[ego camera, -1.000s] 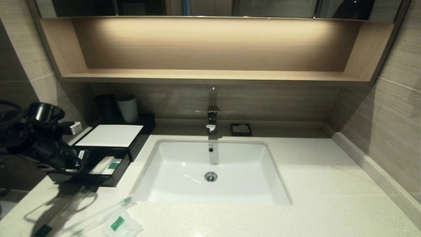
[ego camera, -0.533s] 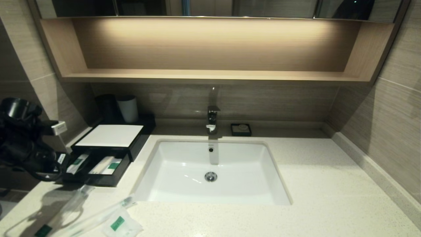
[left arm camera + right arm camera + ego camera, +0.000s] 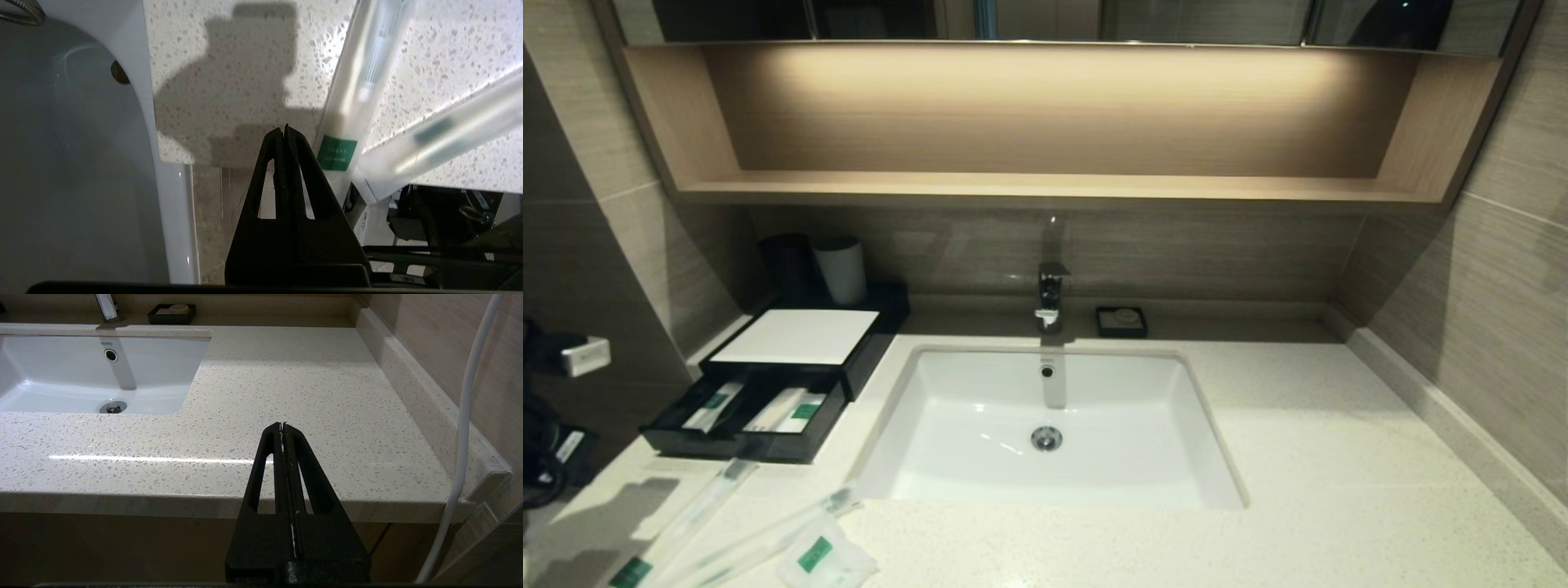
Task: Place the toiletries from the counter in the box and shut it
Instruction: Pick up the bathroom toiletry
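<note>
Toiletries overhang the counter's front-left edge, so the closed, empty left gripper could nudge one off.

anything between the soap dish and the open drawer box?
Head view: the faucet and the sink basin lie between the soap dish and the box.

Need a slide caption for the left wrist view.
Shut left gripper hovering beside two wrapped sticks at the counter edge.
</note>
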`<state>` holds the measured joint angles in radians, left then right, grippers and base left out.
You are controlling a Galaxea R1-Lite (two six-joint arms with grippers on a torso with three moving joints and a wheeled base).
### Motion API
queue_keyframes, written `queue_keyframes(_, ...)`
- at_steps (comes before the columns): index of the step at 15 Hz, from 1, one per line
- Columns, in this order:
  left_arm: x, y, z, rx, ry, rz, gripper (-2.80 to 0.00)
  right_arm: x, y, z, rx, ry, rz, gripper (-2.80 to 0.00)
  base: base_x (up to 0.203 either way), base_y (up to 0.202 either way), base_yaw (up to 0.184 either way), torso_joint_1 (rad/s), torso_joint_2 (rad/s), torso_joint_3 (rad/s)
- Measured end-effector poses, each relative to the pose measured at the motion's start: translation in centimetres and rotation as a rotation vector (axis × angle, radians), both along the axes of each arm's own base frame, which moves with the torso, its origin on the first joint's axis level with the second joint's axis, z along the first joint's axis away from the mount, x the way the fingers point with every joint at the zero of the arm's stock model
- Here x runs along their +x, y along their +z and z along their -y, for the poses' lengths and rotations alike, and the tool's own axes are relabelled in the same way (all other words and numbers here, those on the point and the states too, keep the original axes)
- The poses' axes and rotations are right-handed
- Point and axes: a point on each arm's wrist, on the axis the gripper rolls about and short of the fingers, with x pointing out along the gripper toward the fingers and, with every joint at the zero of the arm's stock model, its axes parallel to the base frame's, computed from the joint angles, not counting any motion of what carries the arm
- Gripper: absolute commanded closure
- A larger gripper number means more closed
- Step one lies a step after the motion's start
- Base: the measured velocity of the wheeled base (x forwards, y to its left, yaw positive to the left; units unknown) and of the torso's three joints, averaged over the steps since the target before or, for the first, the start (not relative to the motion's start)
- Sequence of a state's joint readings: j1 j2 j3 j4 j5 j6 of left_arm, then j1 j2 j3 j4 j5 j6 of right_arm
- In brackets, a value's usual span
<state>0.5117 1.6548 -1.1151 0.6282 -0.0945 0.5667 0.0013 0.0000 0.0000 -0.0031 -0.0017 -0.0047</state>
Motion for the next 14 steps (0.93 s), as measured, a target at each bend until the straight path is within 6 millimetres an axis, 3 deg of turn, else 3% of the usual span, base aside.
queue_keyframes(7, -3.3, -0.8, 1.3, -0.012, -0.068, -0.086, 0.00, 0.0, 0.0, 0.0, 0.000, 0.000, 0.000, 0.00, 0.000, 0.000, 0.000, 0.000, 0.00, 0.000)
queue_keyframes(14, -3.1, -1.7, 1.2, -0.019, -0.112, -0.126, 0.00, 0.0, 0.0, 0.0, -0.001, 0.000, -0.001, 0.00, 0.000, 0.000, 0.000, 0.000, 0.00, 0.000)
